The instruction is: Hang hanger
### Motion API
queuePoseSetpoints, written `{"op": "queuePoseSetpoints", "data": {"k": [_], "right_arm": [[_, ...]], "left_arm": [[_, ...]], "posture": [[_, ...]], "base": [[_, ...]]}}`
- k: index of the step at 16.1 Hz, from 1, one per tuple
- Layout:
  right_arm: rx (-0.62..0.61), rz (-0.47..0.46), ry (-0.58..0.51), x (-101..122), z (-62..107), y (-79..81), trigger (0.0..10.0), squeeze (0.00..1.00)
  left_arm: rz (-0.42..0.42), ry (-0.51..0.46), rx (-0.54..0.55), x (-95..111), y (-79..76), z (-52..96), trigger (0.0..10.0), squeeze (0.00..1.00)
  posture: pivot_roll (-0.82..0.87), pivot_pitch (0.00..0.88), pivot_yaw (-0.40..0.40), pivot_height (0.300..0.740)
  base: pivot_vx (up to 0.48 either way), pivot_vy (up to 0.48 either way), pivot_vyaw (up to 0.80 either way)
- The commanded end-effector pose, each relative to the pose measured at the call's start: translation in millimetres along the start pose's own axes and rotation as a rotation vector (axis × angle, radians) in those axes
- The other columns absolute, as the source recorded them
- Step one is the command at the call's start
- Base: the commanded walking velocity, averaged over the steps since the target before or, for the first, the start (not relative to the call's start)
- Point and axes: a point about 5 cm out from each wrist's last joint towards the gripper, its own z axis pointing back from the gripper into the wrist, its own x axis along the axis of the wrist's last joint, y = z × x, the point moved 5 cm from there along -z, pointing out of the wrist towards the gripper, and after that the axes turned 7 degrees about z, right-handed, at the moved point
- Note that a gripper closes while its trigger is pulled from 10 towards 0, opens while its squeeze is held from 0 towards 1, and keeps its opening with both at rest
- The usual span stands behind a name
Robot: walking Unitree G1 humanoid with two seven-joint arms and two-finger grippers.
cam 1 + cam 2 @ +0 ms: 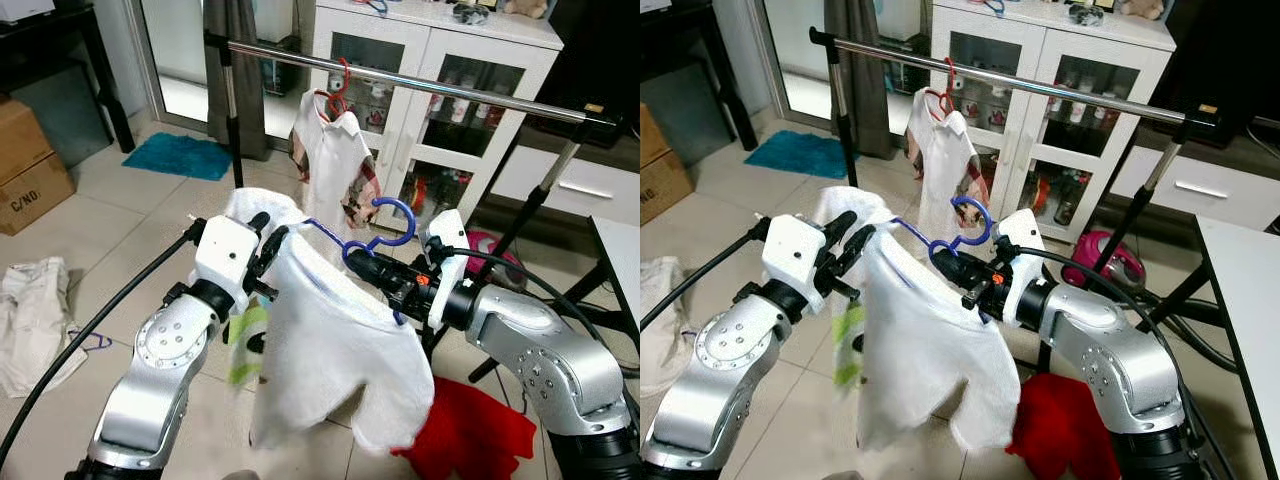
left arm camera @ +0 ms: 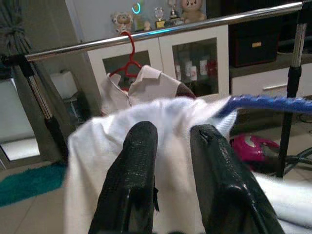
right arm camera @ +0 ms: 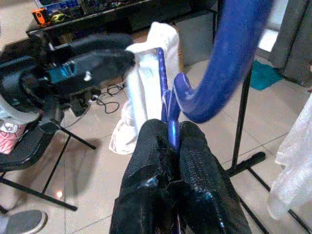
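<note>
I have the blue hanger [image 1: 385, 232] carried by my right arm in front of the rail [image 1: 420, 84], below it and short of it, with a white shirt [image 1: 335, 350] draped over it and hanging down toward the tiled floor [image 1: 120, 215]. My right gripper [image 1: 362, 258] has its fingers pinched tight on the hanger's neck just under the hook, which the right wrist view confirms: the blue wire runs straight up out of the closed fingertips. I hold it there because that grip lets me steer the hook's open side toward the rail. My left gripper [image 1: 268, 240] is at the shirt's far shoulder, its fingers [image 2: 139, 161] a narrow gap apart against the white cloth; it is open and holds nothing, so my right gripper alone carries the load. The rail already carries a red hanger [image 1: 338, 88] with a pale shirt [image 1: 335, 160] on it, so I would aim for the bare stretch to the right of that (the cabinet [image 1: 440, 60] behind leaves room). A red cloth [image 1: 470, 430] lies on the floor beneath my right arm, and other clothes [image 1: 30, 310] lie off to my left. The hook still needs lifting above the rail.
</note>
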Motion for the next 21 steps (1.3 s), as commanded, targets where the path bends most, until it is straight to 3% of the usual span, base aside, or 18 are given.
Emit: {"op": "queuePoseSetpoints", "data": {"k": [1, 2, 3, 6, 7, 8, 9, 10, 11, 12, 13, 14, 15, 18, 19, 21], "right_arm": [[-0.025, 0.01, -0.016, 7.6, 3.2, -7.3, 0.0, 0.0], [-0.025, 0.01, -0.017, 7.9, 3.5, -7.8, 0.0, 0.0], [-0.026, 0.009, -0.017, 7.9, 3.9, -8.1, 0.0, 0.0], [-0.025, 0.009, -0.014, 6.9, 4.1, -7.9, 0.0, 0.0], [-0.025, 0.009, -0.014, 6.9, 3.9, -7.7, 0.0, 0.0], [-0.024, 0.009, -0.014, 6.9, 3.8, -7.5, 0.0, 0.0], [-0.024, 0.01, -0.014, 7.0, 3.8, -7.3, 0.0, 0.0], [-0.024, 0.011, -0.015, 7.1, 4.3, -7.5, 0.0, 0.0], [-0.025, 0.011, -0.016, 7.2, 4.8, -7.7, 0.0, 0.0], [-0.025, 0.011, -0.016, 7.3, 4.8, -7.6, 0.0, 0.0], [-0.022, 0.012, -0.016, 6.9, 4.8, -7.0, 0.0, 0.0], [-0.017, 0.012, -0.015, 6.6, 4.8, -6.3, 0.0, 0.0], [-0.012, 0.012, -0.014, 6.4, 4.7, -5.9, 0.0, 0.0], [-0.006, 0.014, -0.015, 7.2, 3.8, -6.0, 0.0, 0.0], [-0.003, 0.014, -0.017, 7.8, 3.3, -5.7, 0.0, 0.0], [0.006, 0.015, -0.019, 8.7, 2.4, -4.9, 0.0, 0.0]], "left_arm": [[0.001, -0.027, -0.039, 5.5, -9.0, -0.3, 8.8, 0.0], [0.004, -0.035, -0.057, 7.2, -12.7, -0.4, 4.4, 0.0], [0.002, -0.033, -0.053, 6.7, -12.3, -0.7, 2.4, 0.0], [0.0, 0.006, -0.011, -1.1, -3.3, -0.8, 1.5, 0.0], [0.003, 0.012, -0.011, -2.4, -2.7, -0.8, 2.2, 0.0], [0.013, 0.011, -0.034, -2.8, -5.9, -0.8, 4.2, 0.0], [0.018, 0.009, -0.05, -2.4, -8.3, -0.9, 4.2, 0.0], [0.03, 0.001, -0.111, -1.6, -19.9, 0.9, 10.0, 0.0], [0.05, 0.002, -0.129, -2.3, -24.9, 2.3, 10.0, 0.29], [0.055, 0.005, -0.126, -3.0, -24.7, 2.5, 10.0, 0.29], [0.031, 0.018, -0.097, -6.1, -21.0, 2.0, 10.0, 1.0], [0.009, 0.035, -0.073, -9.6, -17.6, 1.4, 10.0, 1.0], [0.003, 0.048, -0.068, -12.5, -16.4, 1.3, 10.0, 0.04], [0.014, 0.047, -0.068, -13.7, -16.9, 2.0, 10.0, 0.0], [0.026, 0.039, -0.068, -12.6, -17.0, 2.1, 10.0, 1.0], [0.021, 0.04, -0.067, -12.5, -18.2, 1.5, 10.0, 1.0]], "posture": [[0.1, 0.003, -0.059, 0.74], [0.1, 0.003, -0.057, 0.74], [0.1, 0.003, -0.056, 0.74], [0.1, 0.001, -0.053, 0.74], [0.1, 0.0, -0.052, 0.74], [0.1, 0.0, -0.051, 0.74], [0.1, 0.0, -0.051, 0.74], [0.1, 0.0, -0.048, 0.74], [0.1, 0.0, -0.045, 0.74], [0.1, 0.0, -0.045, 0.74], [0.1, 0.0, -0.046, 0.74], [0.1, 0.0, -0.047, 0.74], [0.1, 0.0, -0.049, 0.74], [0.1, 0.0, -0.051, 0.74], [0.1, 0.0, -0.053, 0.74], [0.1, 0.0, -0.053, 0.74]], "base": [[0.0, 0.0, 0.0], [0.0, 0.0, 0.0], [0.0, 0.0, 0.0], [0.0, 0.0, 0.0], [0.0, 0.0, 0.0], [0.0, 0.0, 0.0], [0.0, 0.0, 0.0], [0.0, 0.0, 0.0], [0.0, 0.0, 0.0], [0.0, 0.0, 0.0], [0.0, 0.0, 0.0], [0.0, 0.0, 0.0], [0.0, 0.0, 0.0], [0.0, 0.0, 0.0], [0.0, 0.0, 0.0], [0.0, 0.0, 0.0]]}}
